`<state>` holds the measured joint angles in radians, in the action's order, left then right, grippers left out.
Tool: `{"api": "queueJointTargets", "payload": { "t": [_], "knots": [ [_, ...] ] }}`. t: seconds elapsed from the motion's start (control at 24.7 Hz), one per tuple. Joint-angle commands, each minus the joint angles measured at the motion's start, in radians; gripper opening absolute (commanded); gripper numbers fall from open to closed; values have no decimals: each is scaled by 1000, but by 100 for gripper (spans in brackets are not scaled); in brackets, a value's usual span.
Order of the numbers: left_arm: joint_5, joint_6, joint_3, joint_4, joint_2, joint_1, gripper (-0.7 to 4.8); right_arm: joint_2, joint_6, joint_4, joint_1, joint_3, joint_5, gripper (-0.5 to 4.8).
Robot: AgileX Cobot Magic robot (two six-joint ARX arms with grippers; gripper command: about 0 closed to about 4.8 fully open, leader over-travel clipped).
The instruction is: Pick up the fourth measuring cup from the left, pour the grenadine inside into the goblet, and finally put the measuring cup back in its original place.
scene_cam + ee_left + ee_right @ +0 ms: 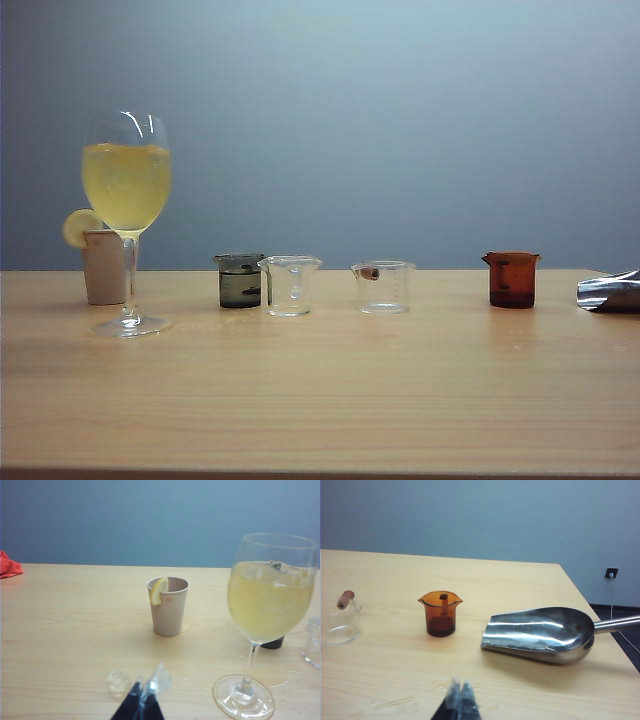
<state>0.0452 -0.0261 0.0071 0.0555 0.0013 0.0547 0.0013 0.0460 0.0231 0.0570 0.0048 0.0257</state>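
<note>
Goblet (126, 190) yellow-filled, amber cup (440, 613) perhaps grenadine-bottomed

Light even, soft, from above on all my feeds; shadows faint. Exterior view slightly hazy, wall vignetted at corners. Glare streaks on goblet (126, 170) bowl and scoop (540, 635). Left fingers (159, 680) and right fingers (455, 692) blurred, too close for focus. Faint reflections on bench (320, 400) under amber cup (512, 279).

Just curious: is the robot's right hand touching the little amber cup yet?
Apart. The right wrist view shows bare table between the shut right hand and the amber cup.
</note>
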Motion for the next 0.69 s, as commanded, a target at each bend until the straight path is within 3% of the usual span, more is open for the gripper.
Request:
{"api": "queueJointTargets", "payload": {
  "t": [0.04, 0.28, 0.41, 0.49, 0.69],
  "knots": [
    [1, 0, 2, 8, 0, -1, -6, 0, 0, 7, 0, -4, 6, -1],
    [5, 2, 5, 8, 0, -1, -6, 0, -1, 7, 0, 4, 9, -1],
    [27, 43, 25, 9, 0, -1, -6, 0, -14, -10, 0, 46, 55, -2],
    [48, 69, 89, -2, 2, 0, -6, 0, -21, -56, 0, 139, 113, -2],
    [41, 68, 267, -136, 40, 0, -6, 46, -21, -101, 0, 275, 111, -2]
  ]
}}
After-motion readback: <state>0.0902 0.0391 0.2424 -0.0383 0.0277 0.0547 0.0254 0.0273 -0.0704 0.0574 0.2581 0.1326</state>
